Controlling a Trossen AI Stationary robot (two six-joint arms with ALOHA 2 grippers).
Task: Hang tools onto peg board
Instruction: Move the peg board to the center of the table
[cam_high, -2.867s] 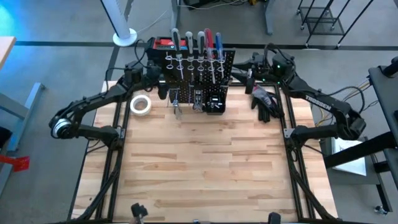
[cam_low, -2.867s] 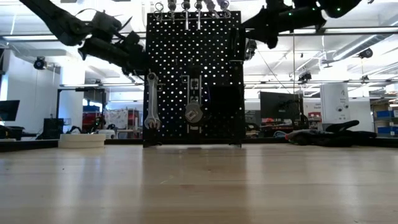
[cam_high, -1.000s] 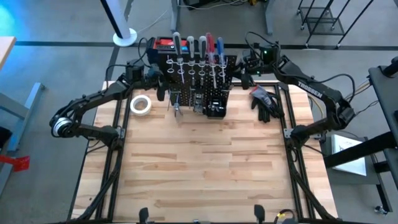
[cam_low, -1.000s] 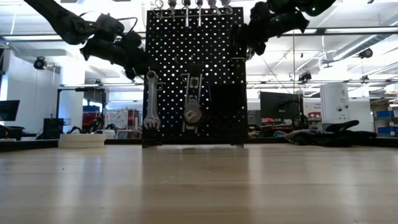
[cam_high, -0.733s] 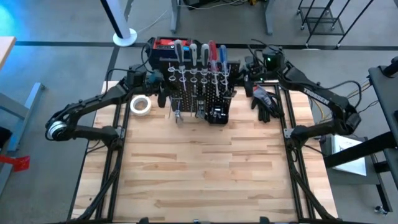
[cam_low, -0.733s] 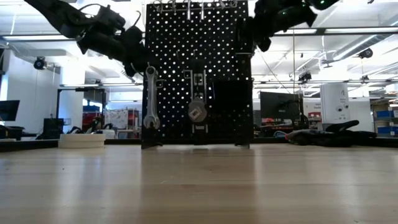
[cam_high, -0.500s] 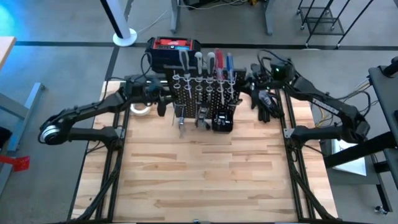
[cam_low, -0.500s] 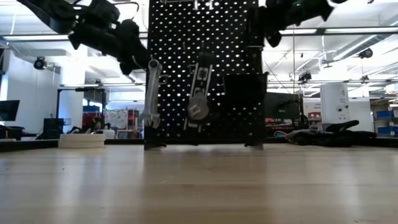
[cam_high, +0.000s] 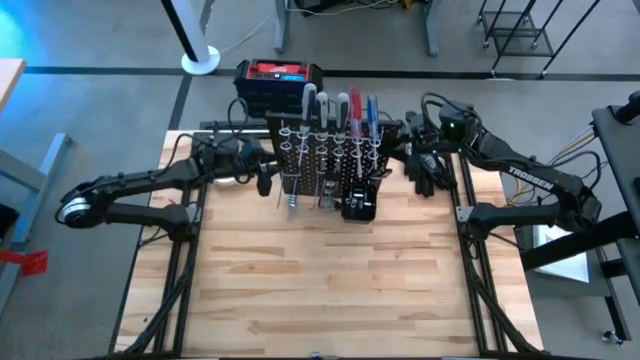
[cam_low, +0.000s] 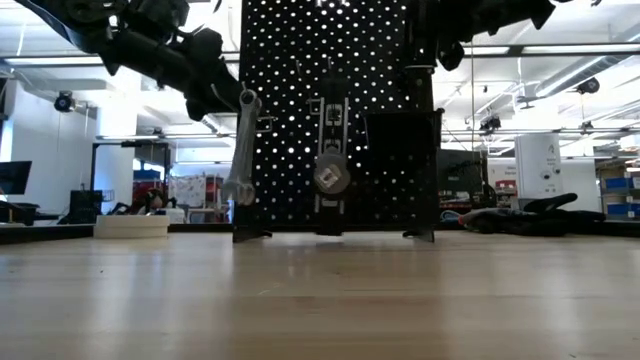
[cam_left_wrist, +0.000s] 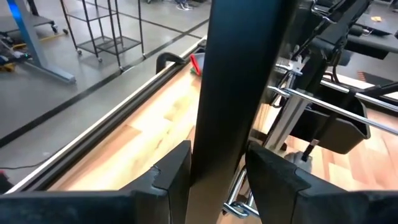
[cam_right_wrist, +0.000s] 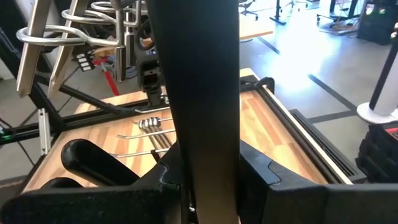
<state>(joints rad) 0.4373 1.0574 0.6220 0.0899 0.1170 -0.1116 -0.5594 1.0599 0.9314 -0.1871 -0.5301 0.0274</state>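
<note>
The peg board (cam_high: 325, 150) stands upright toward the far edge of the table (cam_high: 330, 280), its long axis running from 9 to 3 o'clock in the high view; each arm holds one of its upright side edges; the left end effector (cam_high: 266, 172), at 9 o'clock from the board, has its fingers (cam_left_wrist: 171, 174) closed on that edge; the right end effector (cam_high: 396, 150), at 3 o'clock, grips the opposite edge likewise, both partly closed on the panel; screwdrivers (cam_high: 340, 105) sit in the top rings and a wrench (cam_low: 240, 150) hangs on the front; the board lies squarely between the two, neither arm nearer, so I judge any shift must be made by both together
</note>
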